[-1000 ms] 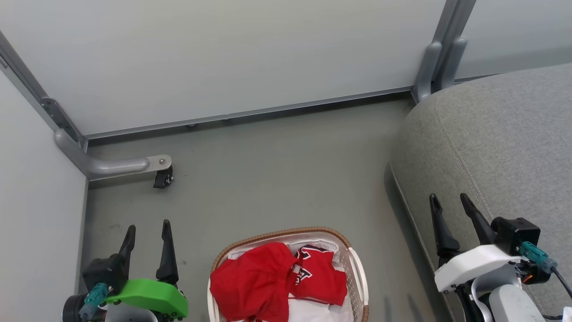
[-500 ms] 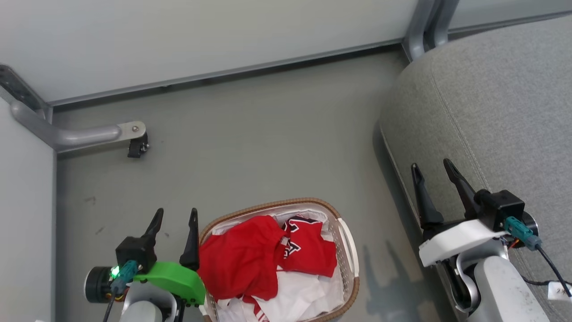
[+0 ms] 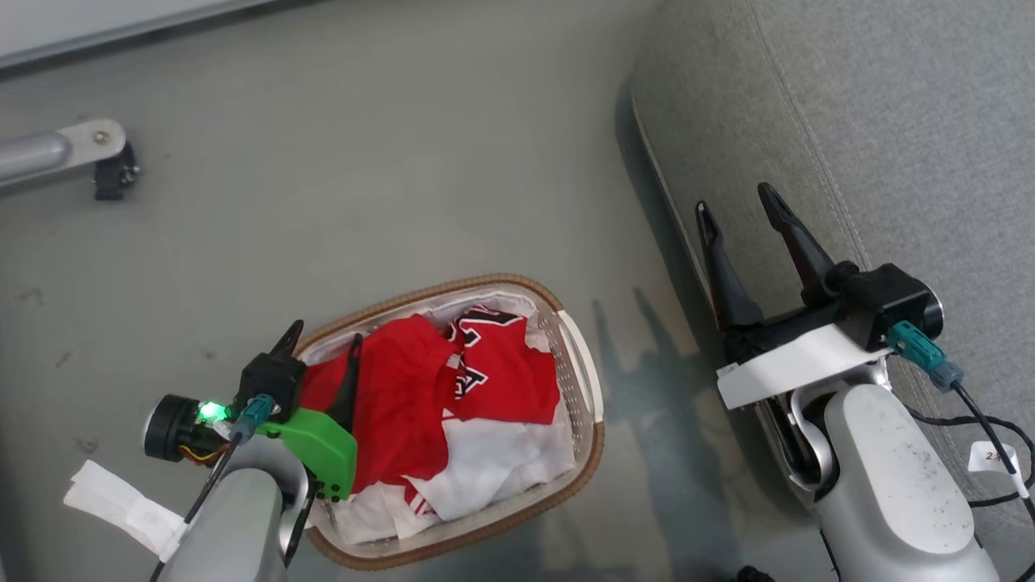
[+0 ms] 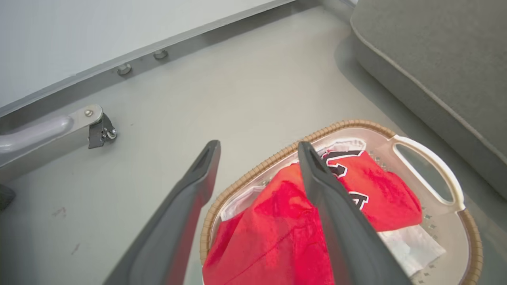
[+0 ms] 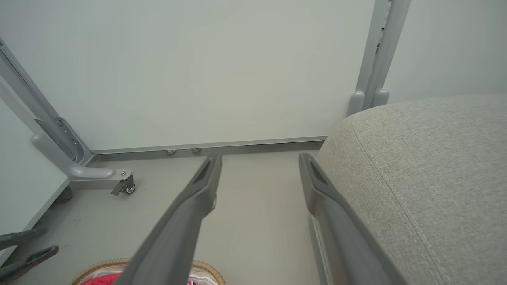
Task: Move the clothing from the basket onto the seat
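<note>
L gripper (image 3: 326, 333) spread wide, empty, straddling basket (image 3: 420, 293) rim: one finger over floor (image 3: 404, 162), other over red clothing (image 3: 404, 388); contact w/ fabric can't be told. R gripper (image 3: 732, 198) likewise wide apart, empty, at seat (image 3: 889, 121) edge. Clothing heaped in basket, beside seat.

basket (image 3: 584, 368) open from above, clothing (image 3: 404, 396) heaped near rim height. Open floor (image 3: 647, 404) strip between basket and seat (image 3: 889, 105), wider floor beyond basket. Metal caster leg (image 3: 73, 149) far left, well apart from basket
</note>
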Controlling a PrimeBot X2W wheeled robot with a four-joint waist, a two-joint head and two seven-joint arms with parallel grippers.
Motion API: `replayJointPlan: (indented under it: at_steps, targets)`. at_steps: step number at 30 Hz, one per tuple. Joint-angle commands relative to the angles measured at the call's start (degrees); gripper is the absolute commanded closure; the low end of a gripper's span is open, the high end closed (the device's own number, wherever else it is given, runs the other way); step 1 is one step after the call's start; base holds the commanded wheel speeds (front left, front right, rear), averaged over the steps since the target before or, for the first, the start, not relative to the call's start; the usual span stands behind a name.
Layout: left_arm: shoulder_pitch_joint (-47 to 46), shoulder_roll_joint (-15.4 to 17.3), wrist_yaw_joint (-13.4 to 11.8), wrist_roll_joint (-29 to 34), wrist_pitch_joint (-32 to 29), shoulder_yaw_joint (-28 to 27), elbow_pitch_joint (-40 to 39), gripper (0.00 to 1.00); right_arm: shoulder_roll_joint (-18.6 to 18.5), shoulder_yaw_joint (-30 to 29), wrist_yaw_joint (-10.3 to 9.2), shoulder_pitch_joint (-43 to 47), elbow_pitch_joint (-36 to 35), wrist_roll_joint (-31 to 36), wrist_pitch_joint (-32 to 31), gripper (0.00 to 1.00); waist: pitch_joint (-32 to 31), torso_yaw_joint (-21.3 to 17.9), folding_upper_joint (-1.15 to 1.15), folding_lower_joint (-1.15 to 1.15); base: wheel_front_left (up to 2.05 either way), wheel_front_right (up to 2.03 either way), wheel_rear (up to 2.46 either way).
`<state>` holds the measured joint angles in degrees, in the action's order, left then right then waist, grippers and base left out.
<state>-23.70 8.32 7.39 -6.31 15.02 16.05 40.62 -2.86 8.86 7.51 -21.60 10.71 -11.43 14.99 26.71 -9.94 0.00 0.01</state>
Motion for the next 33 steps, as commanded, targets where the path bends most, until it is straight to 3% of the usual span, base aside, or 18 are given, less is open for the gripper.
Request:
replayJointPlan:
  at_steps: [1,9,14,20,21,22,33]
  targets:
    - [-1.78,1.15,0.11,0.44,0.23,0.27,1.86,0.0,-0.06,0.58,-0.04,-0.97,-0.45,0.02,0.28,0.0,8.05,-6.05,0.0,-0.01,0.0,0.0,0.0]
    - [-7.49,3.66,0.11,1.47,0.16,4.24,14.72,0.0,-0.05,3.17,-0.04,-2.7,-0.63,0.36,0.28,0.0,12.58,-7.56,0.0,-0.01,0.0,0.0,0.0]
    - [-10.83,2.73,0.11,0.12,0.16,5.65,23.28,0.0,-0.09,4.74,-0.04,-3.06,-0.87,0.24,0.27,0.0,13.85,-7.58,0.0,-0.01,0.0,0.0,0.0]
    - [-12.61,1.85,0.11,-1.83,0.16,7.34,25.96,0.0,-0.12,5.84,-0.04,-3.67,-0.32,-0.66,0.28,0.0,13.4,-7.19,0.0,-0.01,0.0,0.0,0.0]
    - [-12.34,1.52,0.11,-2.21,0.16,7.89,25.78,0.62,-0.11,5.91,-0.04,-3.7,-0.11,-0.74,0.28,0.0,12.97,-7.1,0.0,-0.01,0.0,0.0,0.0]
    - [-12.13,1.47,0.11,-2.66,0.16,7.98,25.15,1.0,-0.11,5.82,-0.04,-3.69,0.04,-0.88,0.27,0.0,12.47,-6.97,0.0,-0.01,0.0,0.0,0.0]
    - [-4.84,0.11,0.12,-6.06,0.16,6.93,16.38,1.0,-0.14,4.17,-0.04,-0.5,2.57,-0.53,0.27,0.0,2.28,-4.26,0.0,-0.01,0.0,0.0,0.0]
